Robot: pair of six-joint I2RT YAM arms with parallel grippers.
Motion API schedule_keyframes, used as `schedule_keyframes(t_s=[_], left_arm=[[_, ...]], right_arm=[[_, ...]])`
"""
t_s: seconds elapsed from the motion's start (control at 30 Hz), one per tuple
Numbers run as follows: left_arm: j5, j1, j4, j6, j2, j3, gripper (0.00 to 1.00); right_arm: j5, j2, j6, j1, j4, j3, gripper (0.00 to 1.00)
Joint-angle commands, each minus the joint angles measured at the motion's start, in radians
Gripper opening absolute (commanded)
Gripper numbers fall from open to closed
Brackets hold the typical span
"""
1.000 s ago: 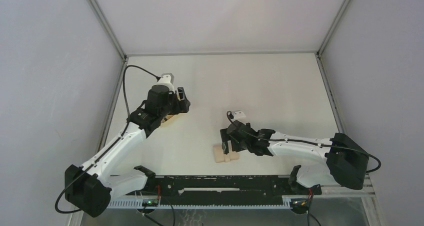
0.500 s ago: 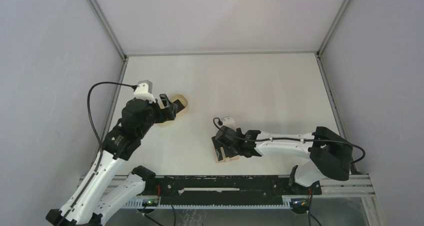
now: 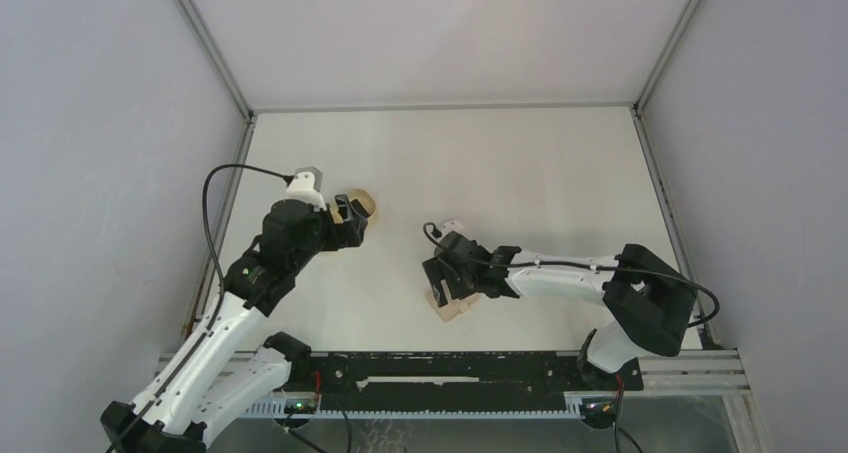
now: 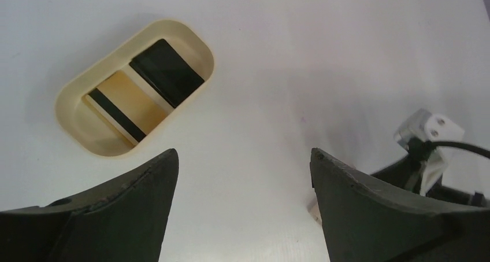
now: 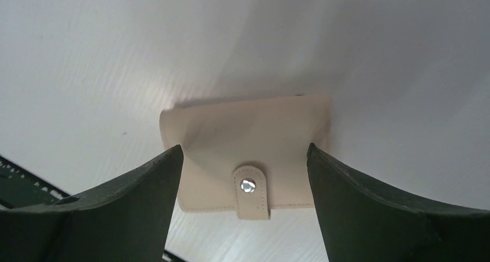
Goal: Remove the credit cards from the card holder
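2 claws stand wide and grip nothing. The left claw (image 4: 242, 169) hangs over bare table (image 4: 323, 54), its 2 fingers spread well apart, and the oval tray (image 4: 65, 103) lies just beyond the left finger. 1 second ago this claw sat right over the tray and covered it in the top view; since then the left arm has drawn back toward the near-left edge, and the tray's far end now shows past the claw tip. Inside the tray lie 2 credit cards side by side: the black card (image 4: 166, 72) at the far end and the tan card (image 4: 130, 103) with its dark stripe next to it.

The right claw (image 5: 245, 158) hovers low above the card holder (image 5: 254, 129), a finger on either side, not touching it. The holder lies folded flat on the table, its tab (image 5: 252, 201) with the snap (image 5: 248, 185) lying over the near edge. The holder has kept its place near the front edge, while the right arm's elbow has swung in toward the middle and the claw has shifted slightly left.

From above, the right claw covers much of the holder and the left claw hides most of the tray, so only the black card can be seen there. In the right wrist view only the near right corner of the holder is behind a finger, and what is inside it cannot be told.
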Motion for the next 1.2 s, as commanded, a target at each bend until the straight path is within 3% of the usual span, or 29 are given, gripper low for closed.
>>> schedule_keyframes(t_s=[0.0,0.13,0.43,0.67,0.77,0.87,1.0,1.17], left_arm=[[0.129,0.001,0.123,0.005,0.007,-0.034,0.90],[0.215,0.002,0.137,0.015,0.026,-0.033,0.99],[0.417,0.003,0.073,0.031,0.077,0.041,1.00],[0.703,0.002,-0.169,0.182,0.129,0.223,1.00],[0.849,-0.003,-0.146,0.263,0.048,0.199,1.00],[0.884,-0.035,-0.093,0.274,-0.036,0.173,1.00],[0.883,-0.075,-0.135,0.289,0.009,0.195,1.00],[0.828,-0.107,-0.135,0.294,0.045,0.208,1.00]], right_arm=[[-0.014,0.063,-0.194,-0.047,0.071,0.050,0.88],[-0.050,0.129,-0.286,-0.057,0.100,0.092,0.89],[-0.296,0.214,-0.513,-0.141,0.150,0.166,0.92],[-0.334,0.216,-0.604,-0.196,0.158,0.214,0.93],[-0.337,0.214,-0.607,-0.205,0.161,0.241,0.93],[-0.308,0.174,-0.580,-0.206,0.175,0.240,0.93],[-0.189,0.068,-0.528,-0.209,0.211,0.196,0.96],[-0.024,-0.058,-0.362,-0.168,0.128,0.159,1.00]])
